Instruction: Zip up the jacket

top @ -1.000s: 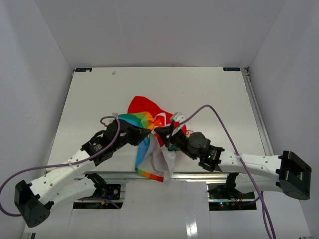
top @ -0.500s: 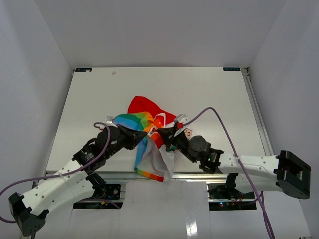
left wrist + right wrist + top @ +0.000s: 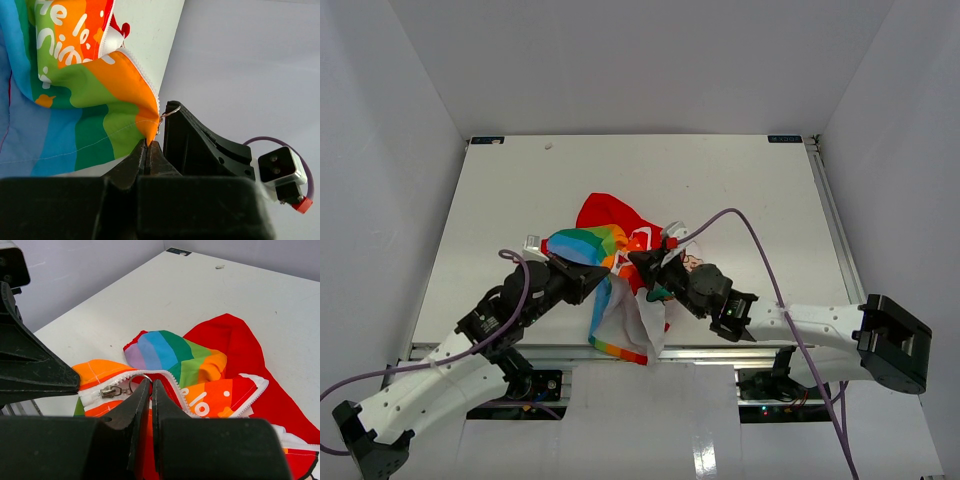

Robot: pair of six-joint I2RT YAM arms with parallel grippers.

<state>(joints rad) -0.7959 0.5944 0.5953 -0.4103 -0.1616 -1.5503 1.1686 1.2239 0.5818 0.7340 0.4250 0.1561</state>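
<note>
The jacket (image 3: 605,213) lies bunched in the middle of the table, red lining up, rainbow panels and white body hanging over the near edge. My left gripper (image 3: 608,270) is shut on the orange bottom corner of the jacket (image 3: 75,100) beside the zipper teeth, jaws (image 3: 148,144) pinched together. My right gripper (image 3: 638,260) is right beside it, shut on the metal ring (image 3: 141,378) of the zipper pull, jaws (image 3: 150,382) closed. The slider (image 3: 109,391) sits at the low end of the white zipper. Most of the zipper stands open.
Both grippers are well above the table. Grey walls close in the left, right and far sides. The right arm's purple cable (image 3: 760,245) arcs above the table right of the jacket. The two grippers almost touch.
Both grippers kept their holds. The left arm has drawn back toward the near edge and the rainbow panel shifted a little left; the right gripper has hardly moved.
</note>
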